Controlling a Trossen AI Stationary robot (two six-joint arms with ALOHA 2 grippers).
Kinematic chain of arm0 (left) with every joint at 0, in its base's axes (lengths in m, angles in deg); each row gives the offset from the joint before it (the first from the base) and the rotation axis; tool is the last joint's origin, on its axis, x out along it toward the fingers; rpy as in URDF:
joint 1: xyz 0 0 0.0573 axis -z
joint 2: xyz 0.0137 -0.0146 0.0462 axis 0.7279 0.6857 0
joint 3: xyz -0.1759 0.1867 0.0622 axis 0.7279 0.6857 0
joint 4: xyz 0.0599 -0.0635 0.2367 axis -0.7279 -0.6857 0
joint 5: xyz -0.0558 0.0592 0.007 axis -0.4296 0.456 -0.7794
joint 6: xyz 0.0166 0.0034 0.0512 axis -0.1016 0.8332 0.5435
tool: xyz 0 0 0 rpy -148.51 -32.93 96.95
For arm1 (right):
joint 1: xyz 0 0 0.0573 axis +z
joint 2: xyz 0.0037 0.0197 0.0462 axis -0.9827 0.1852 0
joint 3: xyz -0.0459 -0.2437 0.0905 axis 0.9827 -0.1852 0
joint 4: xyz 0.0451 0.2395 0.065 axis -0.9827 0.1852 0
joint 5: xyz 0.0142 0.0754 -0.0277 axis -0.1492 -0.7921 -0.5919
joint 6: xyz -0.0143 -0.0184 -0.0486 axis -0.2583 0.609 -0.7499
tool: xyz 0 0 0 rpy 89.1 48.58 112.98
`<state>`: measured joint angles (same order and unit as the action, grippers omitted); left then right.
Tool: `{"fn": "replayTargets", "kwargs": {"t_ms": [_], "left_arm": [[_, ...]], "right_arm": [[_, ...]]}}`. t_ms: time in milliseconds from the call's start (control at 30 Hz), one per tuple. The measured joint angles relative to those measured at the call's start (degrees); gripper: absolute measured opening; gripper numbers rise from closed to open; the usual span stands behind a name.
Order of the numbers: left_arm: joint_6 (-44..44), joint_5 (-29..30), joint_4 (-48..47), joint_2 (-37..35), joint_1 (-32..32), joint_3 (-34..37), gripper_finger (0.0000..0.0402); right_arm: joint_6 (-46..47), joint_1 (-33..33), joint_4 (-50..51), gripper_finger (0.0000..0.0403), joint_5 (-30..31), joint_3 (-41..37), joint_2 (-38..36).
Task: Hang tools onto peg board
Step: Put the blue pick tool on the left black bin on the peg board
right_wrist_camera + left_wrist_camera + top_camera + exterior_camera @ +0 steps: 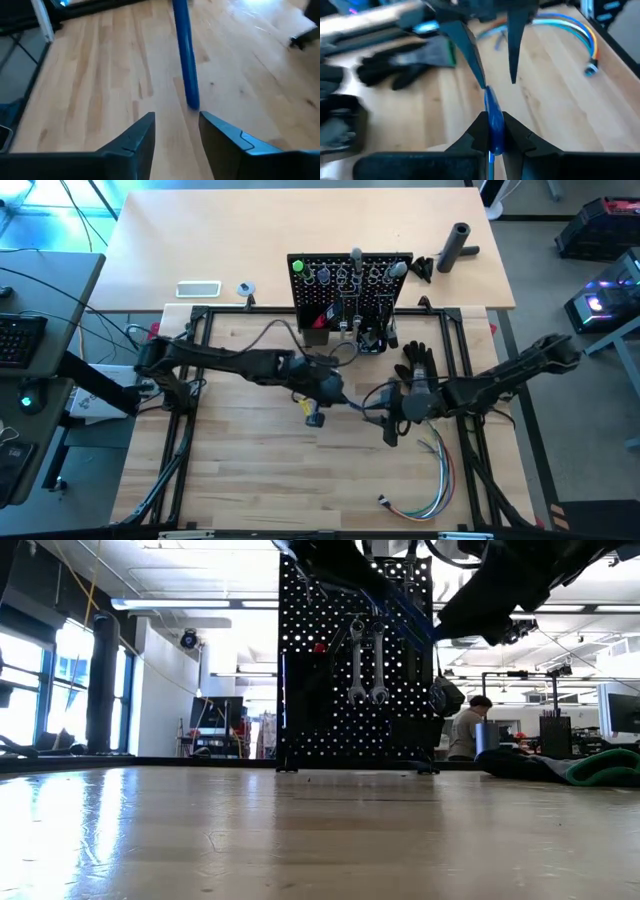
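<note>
Over table [240, 470], blue tool [493, 120] in left hand [493, 134]

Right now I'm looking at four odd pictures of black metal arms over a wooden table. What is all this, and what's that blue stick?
These are two robot arms at a table. One picture looks straight down, one looks level across the tabletop, and two come from cameras on the arms' wrists.

At the back stands the peg board, a black holed panel with wrenches already hanging on it. A black glove and a bundle of coloured wires lie on the wood.

The left end effector is shut on the blue-handled tool. The right end effector faces it, fingers open, with the handle's end just in front of them. It looks like a handover between arms, though I can't be sure.
</note>
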<state>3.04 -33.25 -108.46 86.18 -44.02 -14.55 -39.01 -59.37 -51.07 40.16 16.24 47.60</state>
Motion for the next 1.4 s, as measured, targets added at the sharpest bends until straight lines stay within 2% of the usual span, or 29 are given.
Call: {"fn": "replayTargets", "kwargs": {"t_ms": [133, 333, 533, 700, 833, 967, 1200, 1400], "left_arm": [[0.82, 5.33, -2.06, -5.20, 0.01, 0.00, 0.0017], [2.62, 16.30, -4.09, -13.68, -0.01, 0.00, 0.0017], [4.57, 25.36, -2.64, -21.91, -0.01, -0.04, 0.0017], [6.50, 30.18, 0.38, -25.70, -0.05, 0.37, 0.0016], [9.55, 30.98, 9.19, -29.38, -0.64, 6.30, 0.0016], [11.43, 30.40, 21.60, -34.14, -2.37, 15.98, 0.0016], [11.41, 25.82, 47.01, -41.82, -6.87, 35.13, 0.0016], [9.24, 22.06, 65.64, -43.93, -10.82, 47.35, 0.0016]], "right_arm": [[0.39, 1.06, 2.57, 0.0150, 2.89, 0.00, -3.00], [-0.01, 2.95, 6.87, 0.0150, 8.28, 0.02, -7.25], [-0.01, 4.62, 9.22, 0.0151, 9.82, 0.02, -8.26], [-0.01, 5.48, 10.61, 0.0151, 10.35, 0.01, -8.13], [0.00, 5.95, 10.63, 0.0151, 10.75, 0.00, -8.13], [0.95, 6.72, 10.78, 0.0151, 10.86, 0.00, -8.13], [1.98, 7.59, 11.18, 0.0151, 11.28, 0.00, -8.13], [2.55, 7.57, 10.98, 0.0151, 11.34, 0.00, -8.13]]}}
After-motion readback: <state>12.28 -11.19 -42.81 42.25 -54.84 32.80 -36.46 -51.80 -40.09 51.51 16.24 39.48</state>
